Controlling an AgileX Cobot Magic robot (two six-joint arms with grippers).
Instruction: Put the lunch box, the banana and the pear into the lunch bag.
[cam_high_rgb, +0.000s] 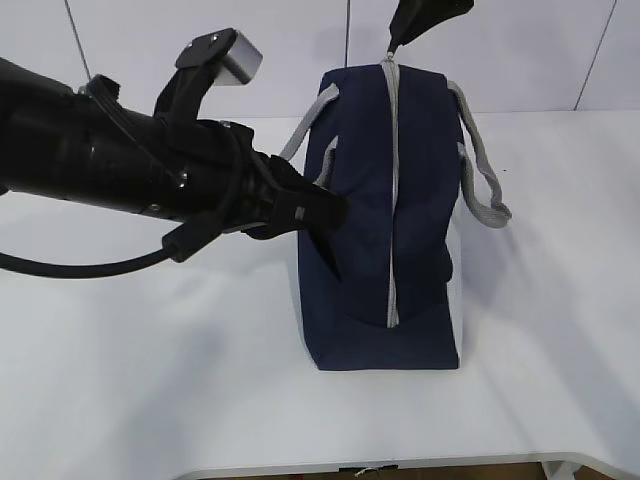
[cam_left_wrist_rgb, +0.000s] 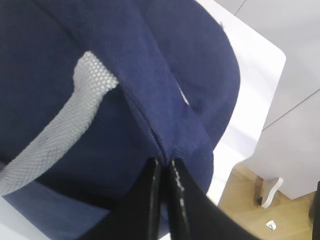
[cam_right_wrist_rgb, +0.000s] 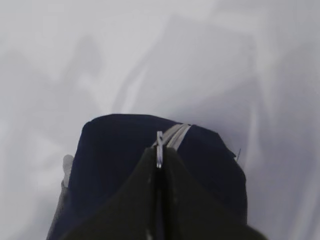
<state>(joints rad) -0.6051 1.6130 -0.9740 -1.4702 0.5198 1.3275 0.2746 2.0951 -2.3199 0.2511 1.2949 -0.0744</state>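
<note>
The step in hand looked to be working the zip of the boxy navy-blue fabric lunch bag (cam_high_rgb: 385, 215), which stood a little right of centre in the exterior view on the white surface (cam_high_rgb: 150, 380). To do it well, the left hand (cam_left_wrist_rgb: 164, 165) would need to keep its pinch firm, so that the bag did not slide or tip, while the right hand (cam_right_wrist_rgb: 159, 152) drew the ring pull (cam_right_wrist_rgb: 159, 148) straight along the line of the zip, not sideways. A crooked pull would likely snag the teeth or lift the whole bag.

The left hand's fingers were pressed together on a fold of the blue cloth at the bag's left flank, just beside the grey webbing handle (cam_left_wrist_rgb: 60, 135). The right hand, at the top of the exterior view, was pinching the metal ring pull at the far end of the grey zip (cam_high_rgb: 393, 190).

The bag stood upright, with its zip running down the middle of the top and apparently closed along the visible length. Grey handles drooped on either side, and a pale lower panel showed at its right edge. The lunch box, banana and pear were not in view in any picture.
</note>
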